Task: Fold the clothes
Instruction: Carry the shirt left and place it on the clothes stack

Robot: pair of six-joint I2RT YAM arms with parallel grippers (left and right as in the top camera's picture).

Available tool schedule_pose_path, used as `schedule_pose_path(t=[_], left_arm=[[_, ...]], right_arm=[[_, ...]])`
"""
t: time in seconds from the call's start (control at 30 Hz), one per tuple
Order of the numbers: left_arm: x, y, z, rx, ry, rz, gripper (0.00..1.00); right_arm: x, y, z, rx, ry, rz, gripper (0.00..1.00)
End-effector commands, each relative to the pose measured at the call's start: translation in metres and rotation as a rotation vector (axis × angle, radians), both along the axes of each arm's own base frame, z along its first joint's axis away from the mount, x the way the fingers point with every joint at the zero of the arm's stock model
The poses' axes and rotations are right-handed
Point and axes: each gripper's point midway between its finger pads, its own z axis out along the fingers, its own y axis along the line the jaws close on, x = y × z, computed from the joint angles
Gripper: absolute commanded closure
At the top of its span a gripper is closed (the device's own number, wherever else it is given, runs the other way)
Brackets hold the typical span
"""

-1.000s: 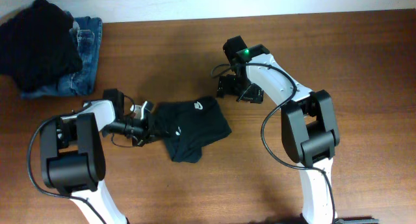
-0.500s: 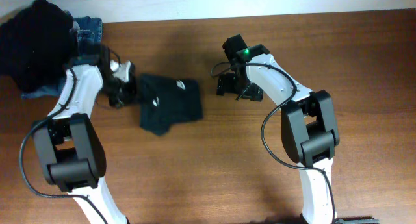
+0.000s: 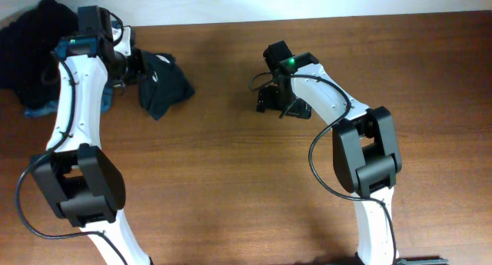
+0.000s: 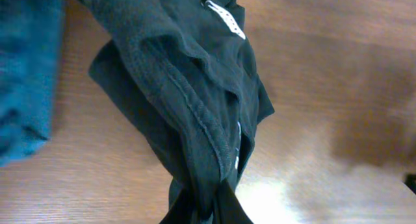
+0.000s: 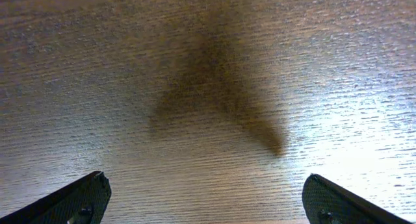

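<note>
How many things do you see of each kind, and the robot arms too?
Robot arms: 2
Dark T-shirt: 1
Blue jeans: 1
Black heap of cloth: 1
Total: 5

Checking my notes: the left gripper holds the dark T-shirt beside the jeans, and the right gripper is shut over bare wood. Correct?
No: the right gripper is open, as the right wrist view shows. The rest stands: the left gripper holds the dark T-shirt beside the jeans.
</note>
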Motion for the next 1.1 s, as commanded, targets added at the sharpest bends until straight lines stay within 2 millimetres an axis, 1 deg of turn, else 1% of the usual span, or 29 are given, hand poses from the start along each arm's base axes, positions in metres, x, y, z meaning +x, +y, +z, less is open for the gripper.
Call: schedule_pose_path(t=[0.0,0.07,0.17,0.27,0.37,0.4,0.53,0.67,0.83,0.93,1.0,1.07], left_arm=[[0.012,0.015,0.013,0.082,-0.052,0.024,0.99],[0.017,0.017,0.019,0.092,-0.075,0.028,1.0],[0.024,0.018,0.035,0.098,-0.12,0.032,0.99],[0.033,0.019,0.057,0.109,-0.181,0.022,0.99],[0.041,0.02,0.082,0.148,-0.251,-0.025,0.99],[0.044,0.023,0.091,0.172,-0.273,-0.031,0.99],[0.051,0.044,0.12,0.286,-0.343,0.031,0.99],[0.065,0.05,0.146,0.352,-0.441,0.007,0.99],[0.082,0.06,0.173,0.408,-0.561,0.049,0.99],[0.089,0.068,0.188,0.444,-0.62,0.089,1.0],[0.092,0.072,0.196,0.461,-0.651,0.111,0.99],[0.093,0.077,0.199,0.464,-0.665,0.132,1.0]], right_arm=[[0.008,0.001,0.015,-0.004,-0.047,0.0,0.01],[0.008,0.001,0.015,-0.003,-0.047,0.0,0.01],[0.007,0.001,0.013,-0.004,-0.045,0.0,0.01],[0.007,0.001,0.009,-0.007,-0.037,0.0,0.01],[0.007,0.001,0.007,-0.008,-0.034,0.0,0.01],[0.007,0.001,0.007,-0.008,-0.034,0.0,0.01],[0.007,0.001,0.007,-0.008,-0.034,0.0,0.01],[0.007,0.001,0.007,-0.008,-0.034,0.0,0.01],[0.007,0.001,0.007,-0.008,-0.033,0.0,0.01],[0.006,0.0,0.006,-0.009,-0.03,0.0,0.01],[0.005,0.0,0.005,-0.011,-0.027,0.0,0.01],[0.004,0.0,0.004,-0.011,-0.026,0.0,0.01]])
